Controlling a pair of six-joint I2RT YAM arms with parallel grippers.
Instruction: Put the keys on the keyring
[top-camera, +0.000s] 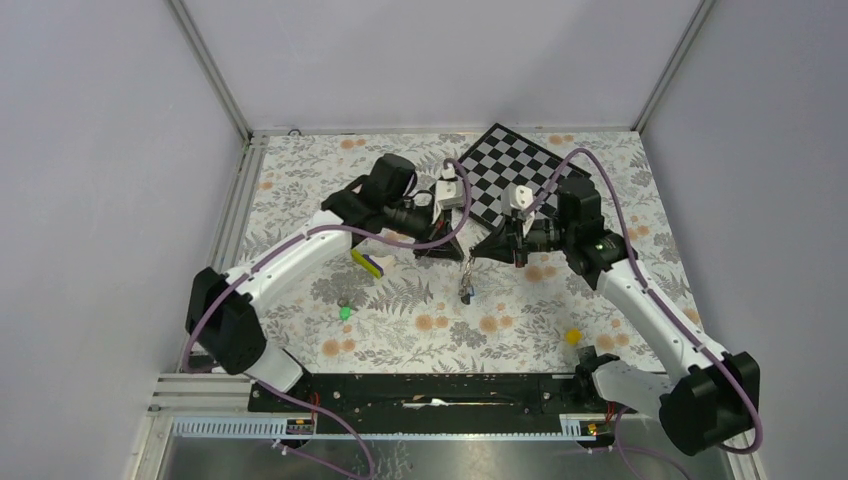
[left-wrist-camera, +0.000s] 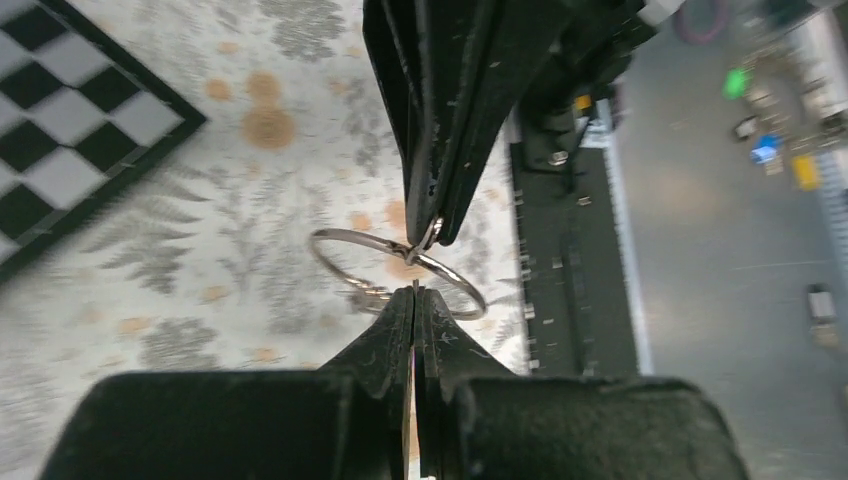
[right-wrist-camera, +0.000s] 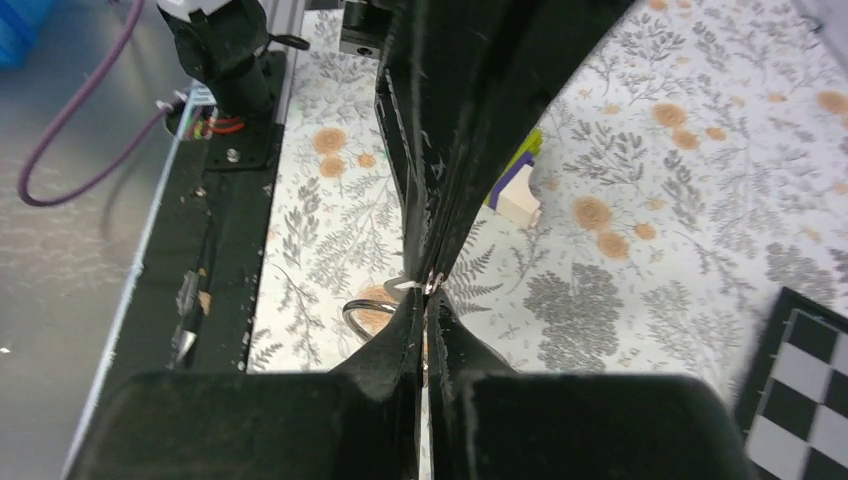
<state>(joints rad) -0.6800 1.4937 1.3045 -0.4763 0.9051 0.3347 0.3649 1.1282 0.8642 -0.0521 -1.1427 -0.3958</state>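
The keyring (left-wrist-camera: 355, 231) is a thin silver wire ring held in the air between my two grippers over the floral table. My left gripper (left-wrist-camera: 415, 292) is shut on its near edge, and the right fingers (left-wrist-camera: 440, 150) come in from the right side and pinch it close to the left grip. In the right wrist view my right gripper (right-wrist-camera: 424, 300) is shut on the keyring (right-wrist-camera: 368, 302). From above, the left gripper (top-camera: 460, 252) and right gripper (top-camera: 476, 252) meet tip to tip, and a small dark bundle (top-camera: 466, 288) hangs below them. One green key (top-camera: 345, 312) lies on the table to the left.
A chessboard (top-camera: 510, 180) lies at the back, behind the grippers. A yellow-white-purple wedge block (top-camera: 370, 262) sits under the left arm. A small yellow cube (top-camera: 572, 337) rests near the right arm's base. A black rail (top-camera: 440, 390) runs along the near edge.
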